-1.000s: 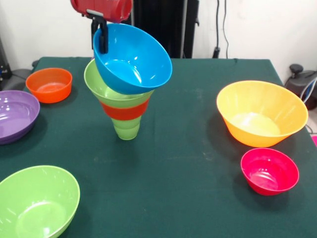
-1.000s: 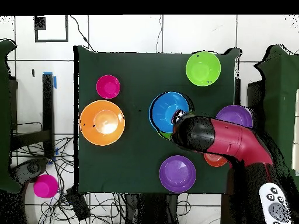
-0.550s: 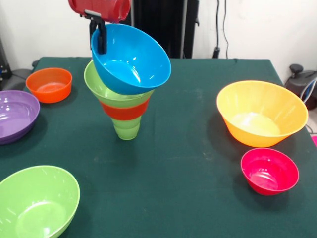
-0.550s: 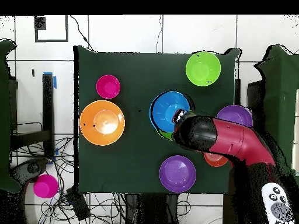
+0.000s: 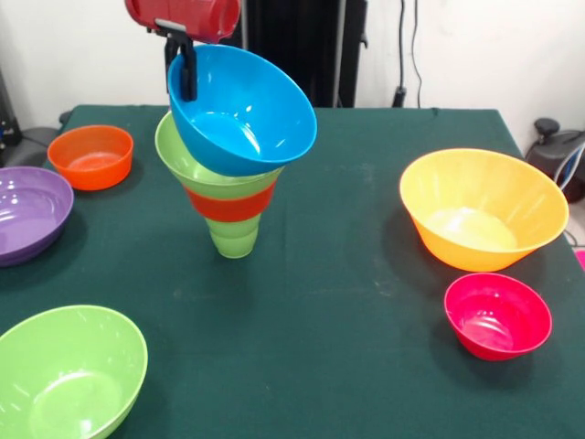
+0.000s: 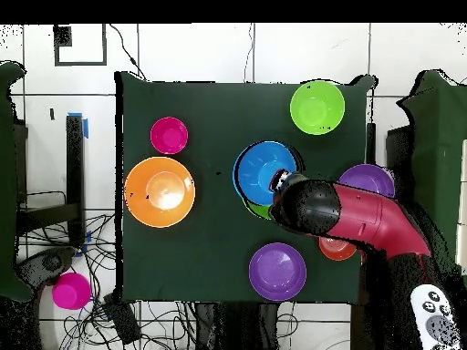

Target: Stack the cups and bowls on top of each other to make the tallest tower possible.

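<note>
The end effector (image 5: 186, 69) is clamped on the blue bowl's (image 5: 242, 110) rim at 10 o'clock, holding it tilted atop the tower (image 5: 228, 197) mid-bench (image 5: 347, 302).

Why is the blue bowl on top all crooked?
Tipped. The blue bowl leans toward the camera on the tower, because the gripper holds its far rim up.

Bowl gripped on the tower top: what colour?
Blue, tilted, gripper pinching its rim. Front view shows it best.

Blue bowl (image 5: 242, 110) no higher, no more tilted.
</note>
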Motion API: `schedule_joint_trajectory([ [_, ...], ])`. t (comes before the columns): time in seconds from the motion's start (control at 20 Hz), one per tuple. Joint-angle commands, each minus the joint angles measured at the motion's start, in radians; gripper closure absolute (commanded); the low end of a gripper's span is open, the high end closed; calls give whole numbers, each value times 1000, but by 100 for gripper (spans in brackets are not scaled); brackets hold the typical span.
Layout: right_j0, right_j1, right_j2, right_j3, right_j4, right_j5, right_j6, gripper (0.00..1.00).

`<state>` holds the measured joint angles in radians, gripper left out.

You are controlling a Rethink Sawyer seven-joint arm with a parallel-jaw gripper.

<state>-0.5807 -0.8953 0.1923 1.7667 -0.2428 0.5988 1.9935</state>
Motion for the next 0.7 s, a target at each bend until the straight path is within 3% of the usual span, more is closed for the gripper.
schedule_joint_trajectory([
  [0.05, 5, 17, 77, -4, -89, 25, -136, 100],
  [0.7, 3, 15, 62, -6, -106, 22, -138, 100],
])
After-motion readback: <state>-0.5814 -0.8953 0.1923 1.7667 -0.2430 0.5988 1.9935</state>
